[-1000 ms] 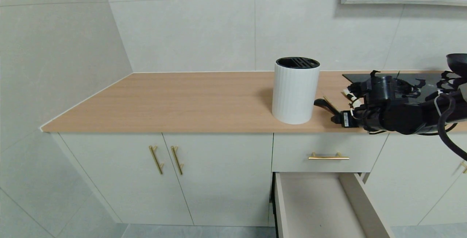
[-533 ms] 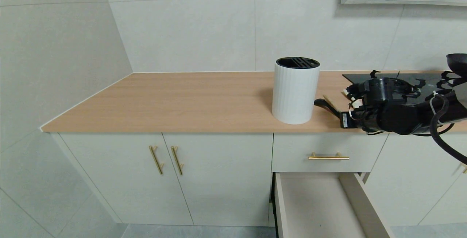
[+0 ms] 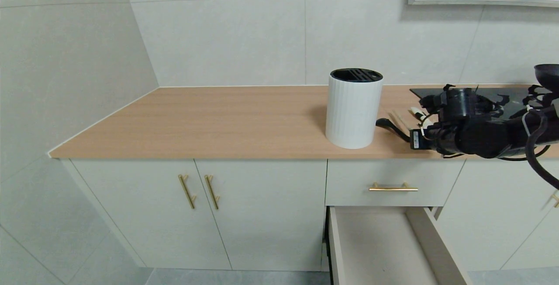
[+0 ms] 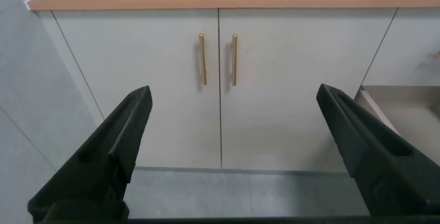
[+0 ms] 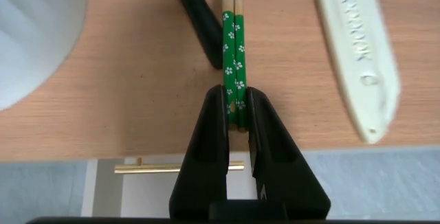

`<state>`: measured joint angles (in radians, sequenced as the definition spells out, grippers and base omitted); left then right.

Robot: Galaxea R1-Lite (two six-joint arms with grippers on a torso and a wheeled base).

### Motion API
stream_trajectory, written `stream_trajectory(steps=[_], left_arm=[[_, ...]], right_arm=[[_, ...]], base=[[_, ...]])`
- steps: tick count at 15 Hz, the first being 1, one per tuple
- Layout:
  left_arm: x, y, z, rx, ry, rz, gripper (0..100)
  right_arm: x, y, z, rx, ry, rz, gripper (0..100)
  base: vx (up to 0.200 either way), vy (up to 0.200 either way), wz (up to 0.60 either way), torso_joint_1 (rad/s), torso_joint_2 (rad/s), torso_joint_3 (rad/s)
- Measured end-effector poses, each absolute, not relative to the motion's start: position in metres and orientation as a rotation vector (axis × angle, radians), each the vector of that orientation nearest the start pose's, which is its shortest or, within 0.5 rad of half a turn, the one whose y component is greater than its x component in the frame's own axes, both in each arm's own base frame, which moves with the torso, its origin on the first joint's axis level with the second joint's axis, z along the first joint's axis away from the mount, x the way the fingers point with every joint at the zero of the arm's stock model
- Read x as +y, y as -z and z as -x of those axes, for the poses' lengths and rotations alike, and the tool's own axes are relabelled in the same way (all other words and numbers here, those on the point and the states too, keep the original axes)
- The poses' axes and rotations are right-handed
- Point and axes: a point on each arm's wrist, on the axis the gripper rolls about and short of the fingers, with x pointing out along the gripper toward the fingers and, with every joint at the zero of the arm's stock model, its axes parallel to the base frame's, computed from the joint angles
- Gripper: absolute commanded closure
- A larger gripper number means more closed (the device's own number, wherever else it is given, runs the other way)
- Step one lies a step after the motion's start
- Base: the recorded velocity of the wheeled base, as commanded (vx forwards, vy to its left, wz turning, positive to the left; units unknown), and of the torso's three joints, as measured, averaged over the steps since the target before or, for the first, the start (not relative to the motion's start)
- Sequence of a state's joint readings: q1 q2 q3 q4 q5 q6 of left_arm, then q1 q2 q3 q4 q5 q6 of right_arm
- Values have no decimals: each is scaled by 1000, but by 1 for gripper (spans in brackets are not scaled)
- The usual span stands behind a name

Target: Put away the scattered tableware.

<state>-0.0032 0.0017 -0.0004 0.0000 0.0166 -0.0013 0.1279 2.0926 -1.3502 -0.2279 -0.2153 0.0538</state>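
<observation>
Drawn back a little toward 3 o'clock since a second ago, the right arm (image 3: 480, 139) now bares more of the chopsticks (image 3: 396, 119) on the counter (image 3: 218, 119). At 6 o'clock of the white holder (image 3: 353, 108), a drawer (image 3: 375, 245) stands open. The left gripper (image 4: 234, 97) hangs low before the cabinet doors (image 4: 220, 80), jaws spread wide and empty. The right gripper (image 5: 236, 104) is clamped on the green ends of the chopsticks, which lie at 3 o'clock of the holder. A cream-white utensil (image 5: 357, 45) lies apart from them, and a black utensil handle (image 5: 196, 18) lies right against them. Three risks, as I judge them. Pinched at the very tip, the pair may droop or scissor apart on lifting. The black handle may be dragged along. A wide swing could knock the holder, whose narrow slots leave little room for a tilted pair.
</observation>
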Motion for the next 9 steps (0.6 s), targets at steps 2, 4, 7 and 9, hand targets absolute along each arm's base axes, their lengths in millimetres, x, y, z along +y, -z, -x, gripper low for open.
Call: stream_trajectory(steps=[2,4,7,9], left_arm=[[0,-76,23,1,-13,1,0],[0,-76,23,1,-13,1,0],[0,-76,23,1,-13,1,0],[0,-76,23,2,-13,1,0]], right_arm=[[48,-162,-402,500,96,34,100],[47,-180,-383,503,90,35,100],[46,-207,-348,500,63,49,100],[43,-221,-322,502,39,88,100]], base=[[0,0,0,0,0,0],[0,0,0,0,0,0],[0,0,0,0,0,0],[0,0,0,0,0,0]])
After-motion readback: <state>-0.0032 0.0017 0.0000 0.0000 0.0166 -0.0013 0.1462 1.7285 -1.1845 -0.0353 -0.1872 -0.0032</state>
